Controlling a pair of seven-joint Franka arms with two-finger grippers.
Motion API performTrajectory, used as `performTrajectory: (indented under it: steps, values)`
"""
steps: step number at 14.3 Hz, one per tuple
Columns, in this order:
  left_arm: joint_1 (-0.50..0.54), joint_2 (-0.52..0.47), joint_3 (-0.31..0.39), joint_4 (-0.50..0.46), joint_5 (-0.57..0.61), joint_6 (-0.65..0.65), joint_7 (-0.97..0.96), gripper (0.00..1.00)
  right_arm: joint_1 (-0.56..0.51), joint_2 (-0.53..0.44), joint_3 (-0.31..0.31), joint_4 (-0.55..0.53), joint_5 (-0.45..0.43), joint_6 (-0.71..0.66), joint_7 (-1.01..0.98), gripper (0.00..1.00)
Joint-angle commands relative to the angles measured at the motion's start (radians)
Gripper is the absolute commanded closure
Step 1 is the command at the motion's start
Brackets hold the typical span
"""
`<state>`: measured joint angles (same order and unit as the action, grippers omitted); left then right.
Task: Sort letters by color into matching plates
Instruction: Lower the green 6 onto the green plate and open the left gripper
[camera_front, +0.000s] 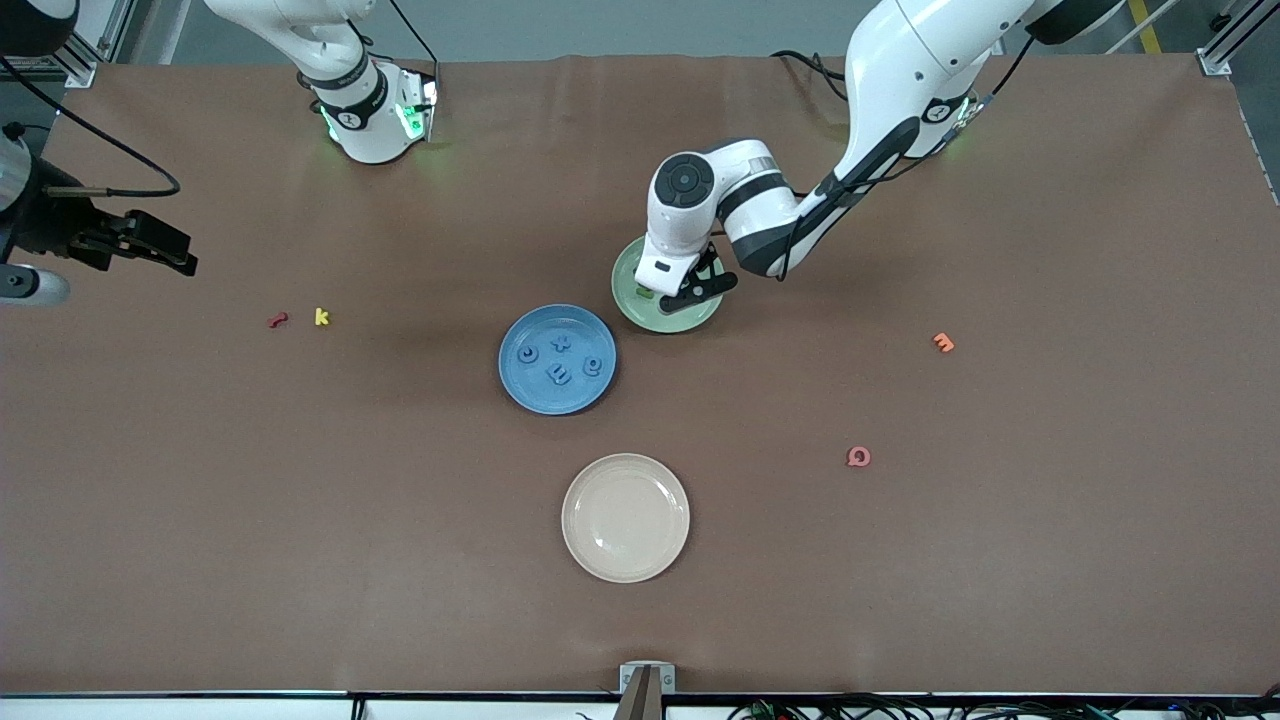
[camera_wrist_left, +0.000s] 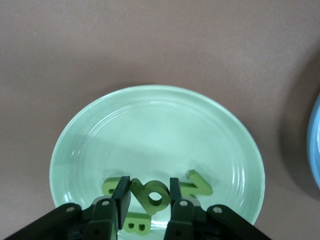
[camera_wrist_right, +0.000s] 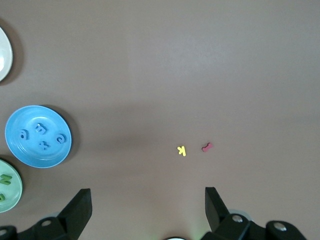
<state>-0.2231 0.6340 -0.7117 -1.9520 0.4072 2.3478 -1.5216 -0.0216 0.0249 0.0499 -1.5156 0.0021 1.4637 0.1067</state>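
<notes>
Left hand (camera_wrist_left: 146, 200) over the pale green plate (camera_wrist_left: 150, 120), its fingers (camera_wrist_left: 121, 196) clamped on a green letter (camera_wrist_left: 150, 196) with a round hole; three more green letters (camera_wrist_left: 198, 183) lie in the same plate beside it. Four blue letters (camera_front: 560, 374) rest in the blue plate (camera_front: 513, 380), which sits just beside the green plate and nearer the front camera. The right hand (camera_wrist_right: 147, 210) waits with fingers wide apart over the tabletop (camera_front: 1000, 560) at the right arm's end, near a yellow letter (camera_front: 321, 317) and a red letter (camera_front: 277, 320); a cream plate (camera_front: 625, 570), an orange letter (camera_front: 943, 343) and a pink letter (camera_front: 858, 457) also lie on the tabletop.
</notes>
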Motion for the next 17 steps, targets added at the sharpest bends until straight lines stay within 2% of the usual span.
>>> performTrajectory:
  steps: [1, 4, 6, 7, 9, 10, 13, 17]
  values:
    - [-0.045, 0.015, 0.035, 0.044, -0.001, -0.019, -0.003, 0.73, -0.006, 0.0, -0.002, 0.024, 0.018, -0.017, -0.004, 0.0]
    - [-0.048, 0.015, 0.049, 0.053, 0.005, -0.018, -0.003, 0.72, -0.004, 0.01, -0.002, 0.061, 0.009, -0.02, 0.002, 0.0]
    - [-0.047, 0.013, 0.049, 0.056, 0.005, -0.018, -0.003, 0.67, -0.006, 0.01, -0.002, 0.064, 0.009, -0.02, -0.005, 0.0]
    - [-0.047, 0.013, 0.049, 0.056, 0.007, -0.018, -0.002, 0.58, -0.011, 0.01, -0.005, 0.069, 0.022, -0.025, 0.001, 0.0]
    - [-0.045, 0.012, 0.049, 0.056, 0.007, -0.018, 0.0, 0.15, -0.018, 0.004, -0.001, 0.058, 0.021, -0.075, 0.007, 0.0]
    - [-0.045, 0.009, 0.049, 0.056, 0.007, -0.019, 0.001, 0.06, -0.02, 0.003, -0.001, 0.055, 0.022, -0.08, 0.005, 0.0]
    - [-0.03, 0.003, 0.049, 0.054, 0.007, -0.019, 0.007, 0.04, -0.021, -0.008, -0.002, 0.051, 0.024, -0.121, 0.007, 0.0]
    - [0.04, -0.083, 0.046, 0.051, 0.002, -0.085, 0.104, 0.03, -0.031, -0.017, -0.001, 0.045, 0.026, -0.122, 0.007, 0.0]
